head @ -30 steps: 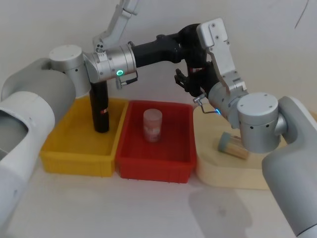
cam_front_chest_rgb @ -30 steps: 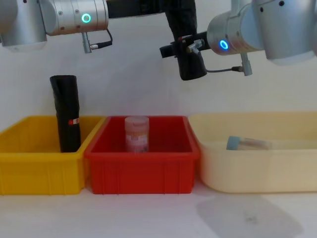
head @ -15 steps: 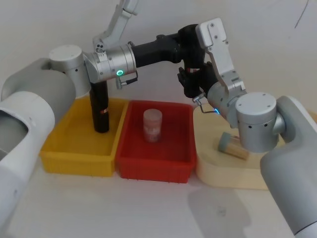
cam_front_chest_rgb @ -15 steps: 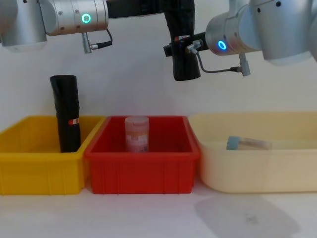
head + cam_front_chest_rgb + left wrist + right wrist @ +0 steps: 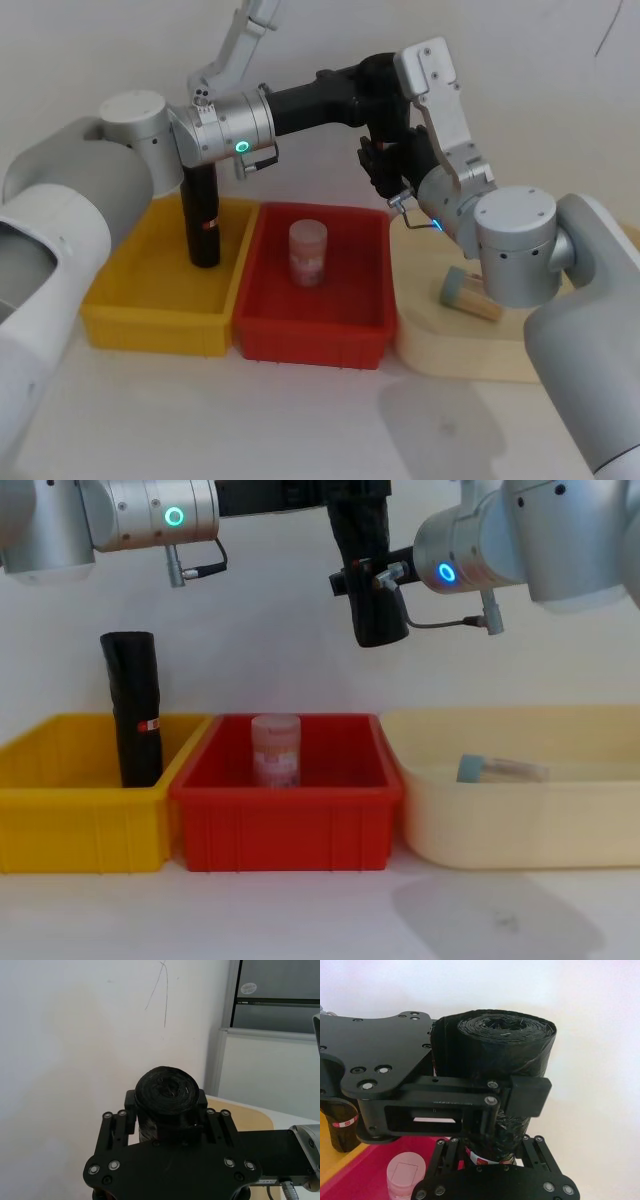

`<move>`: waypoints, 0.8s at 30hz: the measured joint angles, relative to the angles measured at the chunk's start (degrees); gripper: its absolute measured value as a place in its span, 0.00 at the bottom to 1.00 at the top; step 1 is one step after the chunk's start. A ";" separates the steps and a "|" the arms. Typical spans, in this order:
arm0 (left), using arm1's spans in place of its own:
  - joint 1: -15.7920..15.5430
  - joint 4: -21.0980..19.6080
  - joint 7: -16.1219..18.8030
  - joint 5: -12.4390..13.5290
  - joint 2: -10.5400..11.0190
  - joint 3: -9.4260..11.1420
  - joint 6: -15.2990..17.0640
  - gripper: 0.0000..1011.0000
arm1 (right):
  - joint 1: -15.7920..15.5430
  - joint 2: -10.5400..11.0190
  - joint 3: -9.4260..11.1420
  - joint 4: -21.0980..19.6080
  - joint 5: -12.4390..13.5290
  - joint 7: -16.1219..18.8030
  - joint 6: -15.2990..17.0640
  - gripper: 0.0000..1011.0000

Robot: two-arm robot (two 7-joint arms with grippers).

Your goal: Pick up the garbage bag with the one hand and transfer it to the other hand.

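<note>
The garbage bag [image 5: 366,580], a tightly wound black roll, hangs upright in mid-air above the far right corner of the red bin [image 5: 290,830], clear of every container.

Left gripper [image 5: 352,500] (green ring light): it reaches in from the left at high level and clamps the upper part of the roll. In the left wrist view, the end of the roll [image 5: 166,1091] sits between the fingers [image 5: 131,1105], which press on both sides.

Right gripper [image 5: 362,575] (blue ring light): it comes in from the right and closes on the same roll lower down, just under the left gripper. In the right wrist view, its fingers [image 5: 527,1150] bracket the lower part of the roll [image 5: 497,1055], with the left gripper's black plate and clamp across the roll above them. Both grippers grasp the bag at once.

Surroundings:
- Yellow bin [image 5: 150,300], left: a second black roll [image 5: 202,215] stands upright at its far side.
- Red bin, centre: a pink lidded jar [image 5: 308,252] stands upright near the middle, below and to the left of the held roll.
- Cream tray [image 5: 450,350], right: a cylinder [image 5: 470,293] with a bluish end lies on its side, partly hidden in the head view by the right arm's joint.

The left arm's forearm crosses above the yellow and red bins.
</note>
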 joint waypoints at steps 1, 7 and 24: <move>0.00 0.00 0.00 0.00 0.00 0.00 0.00 0.66 | 0.00 0.00 0.00 0.00 0.00 0.00 0.00 0.50; 0.00 0.00 0.00 0.00 0.01 0.00 0.00 0.82 | 0.02 -0.03 0.05 0.03 0.00 0.02 0.00 0.50; 0.00 0.00 0.00 0.01 0.01 0.00 0.00 0.99 | 0.37 0.50 3.32 -0.24 0.07 -2.10 -0.09 0.50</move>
